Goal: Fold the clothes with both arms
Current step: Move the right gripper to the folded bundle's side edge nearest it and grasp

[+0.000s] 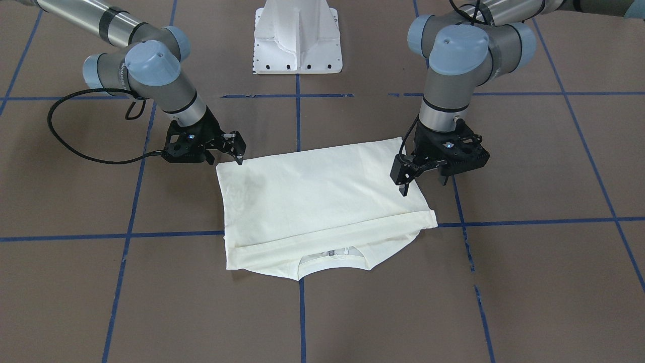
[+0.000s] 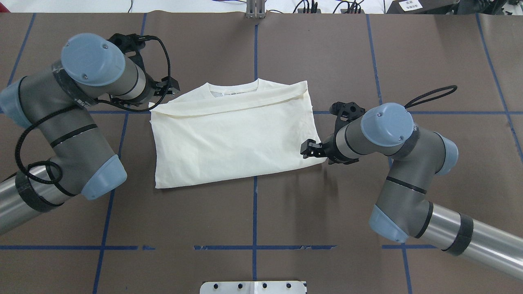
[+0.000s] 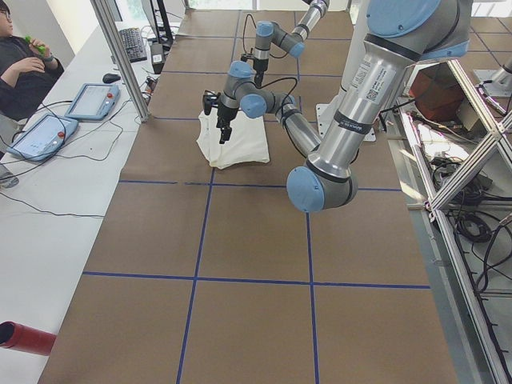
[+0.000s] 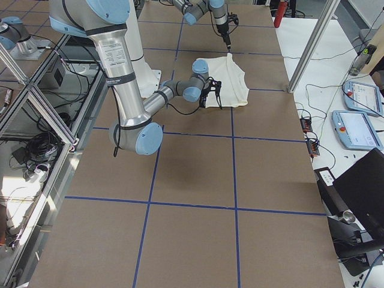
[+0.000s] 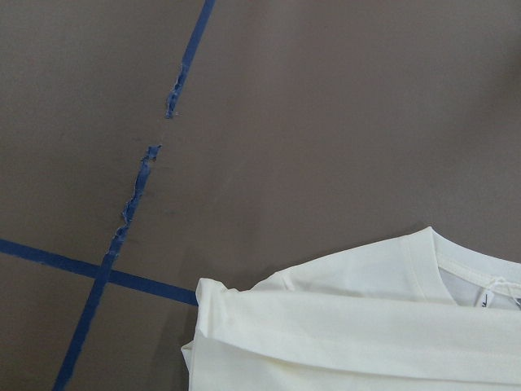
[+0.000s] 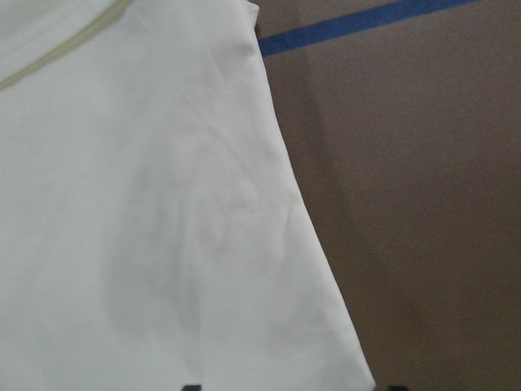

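Free: bare tabletop (image 1: 529, 282) across the whole lower frame of the front-facing view and down both outer sides; you can pass there unhindered.
Obstacle, centre: folded T-shirt (image 1: 312, 201), lying flat and low.
Obstacle, centre right: left gripper (image 1: 423, 184), jaws spread, at the shirt's edge; left arm (image 1: 453, 55) rises behind it.
Obstacle, centre left: right gripper (image 1: 224, 160), jaws spread, at the shirt's corner.
Obstacle, top centre: white pedestal (image 1: 298, 38); you have a bare lane between it and the shirt.

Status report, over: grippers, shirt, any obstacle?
Left gripper open, empty. Right gripper open, empty. Shirt folded, flat, plain side up. No obstacle on it.
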You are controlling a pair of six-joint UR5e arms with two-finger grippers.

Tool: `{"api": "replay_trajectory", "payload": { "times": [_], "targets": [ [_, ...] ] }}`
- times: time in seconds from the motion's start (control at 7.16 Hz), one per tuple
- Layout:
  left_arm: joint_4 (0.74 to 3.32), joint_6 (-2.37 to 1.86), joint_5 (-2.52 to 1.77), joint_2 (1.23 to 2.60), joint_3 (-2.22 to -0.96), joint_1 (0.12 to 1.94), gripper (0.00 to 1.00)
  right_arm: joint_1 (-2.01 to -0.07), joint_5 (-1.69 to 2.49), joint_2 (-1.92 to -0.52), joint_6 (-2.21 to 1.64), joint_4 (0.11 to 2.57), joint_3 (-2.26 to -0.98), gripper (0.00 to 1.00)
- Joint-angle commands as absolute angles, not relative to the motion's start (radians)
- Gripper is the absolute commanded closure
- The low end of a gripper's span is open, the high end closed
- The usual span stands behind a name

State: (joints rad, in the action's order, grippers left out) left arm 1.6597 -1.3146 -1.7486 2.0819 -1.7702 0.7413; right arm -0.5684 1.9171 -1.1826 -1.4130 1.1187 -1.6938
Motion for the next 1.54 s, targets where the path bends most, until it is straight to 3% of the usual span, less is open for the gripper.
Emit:
{"api": "replay_trajectory", "payload": {
  "times": [0.0, 0.56, 0.7, 0.84, 1.4],
  "targets": [
    [1.660, -1.315, -1.747, 2.083, -1.770, 0.741, 0.00, -0.586, 1.916, -1.170, -1.399, 1.118, -1.665, 0.37],
    [1.660, -1.315, -1.747, 2.083, -1.770, 0.741, 0.00, -0.586, 1.922, -1.170, -1.396, 1.118, -1.643, 0.31],
    [1.660, -1.315, -1.747, 2.083, -1.770, 0.741, 0.00, -0.578, 1.921, -1.170, -1.396, 1.118, -1.643, 0.40],
    [1.660, -1.315, -1.747, 2.083, -1.770, 0.741, 0.00, -0.578, 1.928, -1.173, -1.396, 1.118, -1.644, 0.99],
    [1.660, -1.315, -1.749, 2.085, -1.770, 0.741, 0.00, -0.592, 1.942, -1.245, -1.396, 1.117, -1.734, 1.00]
  ]
}}
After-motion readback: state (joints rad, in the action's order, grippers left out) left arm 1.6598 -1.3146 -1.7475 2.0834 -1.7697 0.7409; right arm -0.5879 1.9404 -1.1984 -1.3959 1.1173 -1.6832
